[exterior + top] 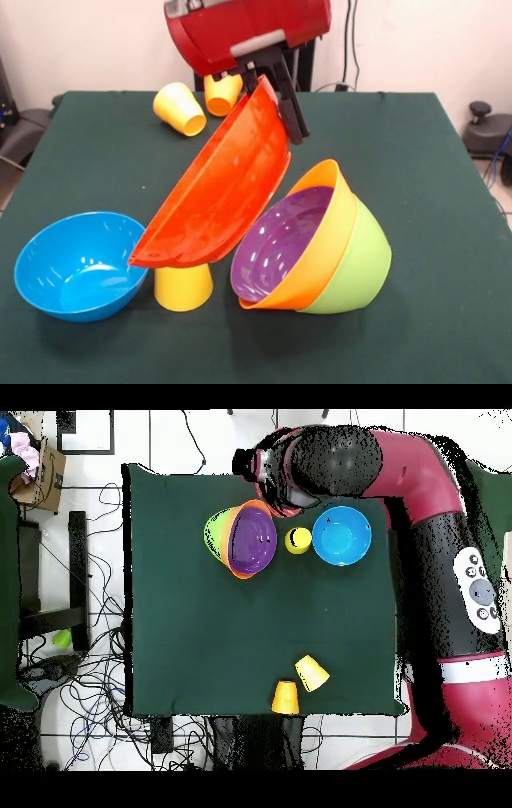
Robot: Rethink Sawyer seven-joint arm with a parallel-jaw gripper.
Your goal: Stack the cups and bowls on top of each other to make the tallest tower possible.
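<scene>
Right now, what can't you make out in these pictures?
Red-orange bowl: overhead view, hidden under the arm.
Far orange cup: front view, partly behind the arm.
Upturned yellow cup: front view, top covered by the red-orange bowl; contact unclear.

Red-orange bowl (220, 188), blue bowl (76, 264), purple bowl (280, 240) nested in orange bowl (336, 232), lime green bowl (364, 260), dark green table (432, 160)

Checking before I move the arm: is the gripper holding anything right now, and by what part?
Yes. The gripper is clamped on the upper rim of the red-orange bowl, which hangs steeply tilted, its lower edge over the upside-down yellow cup.
</scene>
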